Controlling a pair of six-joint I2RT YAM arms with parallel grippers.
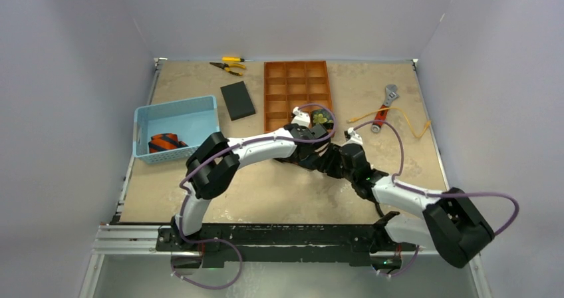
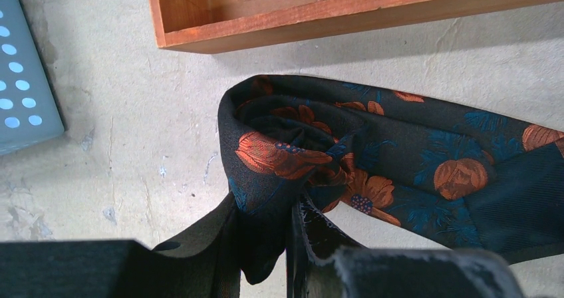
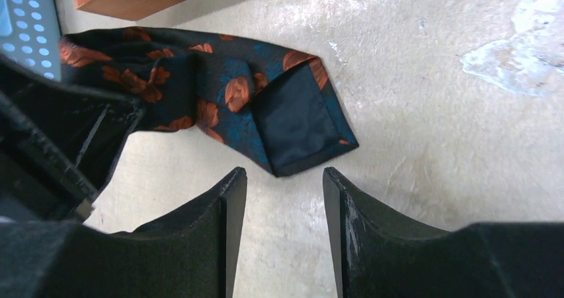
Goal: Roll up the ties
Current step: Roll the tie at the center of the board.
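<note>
My left gripper (image 2: 266,235) pinches the rolled-up end of the dark tie with orange flowers (image 2: 399,158). The tie's flat end lies just in front of my right gripper (image 3: 282,185), whose fingers are spread apart.

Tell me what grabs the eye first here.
A dark floral tie, half rolled, is pinched by the left gripper near the wooden tray. The right gripper hangs open by its wide end, and a rolled tie sits in the blue basket at left.
</note>
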